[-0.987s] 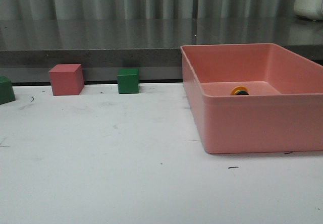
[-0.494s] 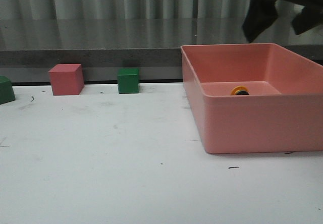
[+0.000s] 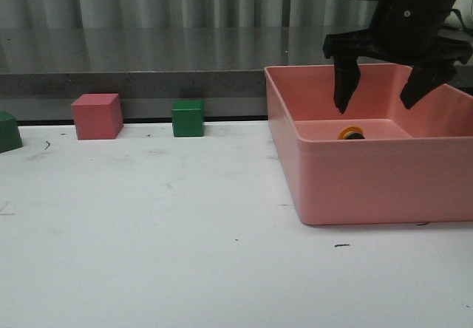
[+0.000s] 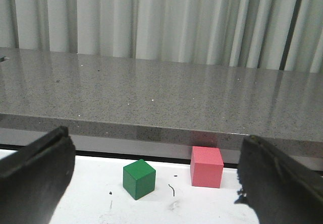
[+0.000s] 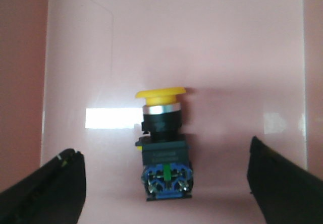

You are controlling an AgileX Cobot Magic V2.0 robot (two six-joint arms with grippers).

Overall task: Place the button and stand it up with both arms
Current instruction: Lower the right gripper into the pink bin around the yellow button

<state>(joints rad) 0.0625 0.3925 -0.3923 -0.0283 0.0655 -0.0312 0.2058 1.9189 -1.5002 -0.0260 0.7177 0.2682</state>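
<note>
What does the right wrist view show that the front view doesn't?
Only the right wrist view shows the whole button lying on its side: yellow cap, silver collar, black body, blue end. Only the front view shows the pink cube, the green cube and the table. Both show the pink bin, with the open right gripper above the button.
</note>
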